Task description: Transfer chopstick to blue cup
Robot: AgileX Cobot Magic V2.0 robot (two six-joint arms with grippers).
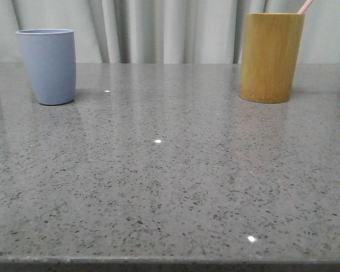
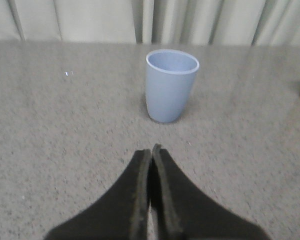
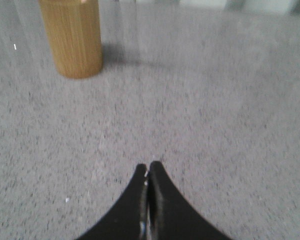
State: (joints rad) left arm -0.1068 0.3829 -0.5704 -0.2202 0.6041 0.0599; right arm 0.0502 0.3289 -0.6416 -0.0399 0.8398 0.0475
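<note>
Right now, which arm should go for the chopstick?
Right, most likely. The chopstick stands in the bamboo cup on the robot's right, and the right end effector, shut and empty, faces that cup. The left end effector, also shut, faces the blue cup.

Thin pale pink chopstick (image 1: 305, 6): only short tip visible above rim of tall yellow-brown bamboo cylinder cup (image 1: 270, 56), rest hidden inside, top cut by frame edge. Right wrist view: bamboo cup top cropped, pic blurred. Left wrist view: yellowish sliver at edge, prob. same cup.
</note>
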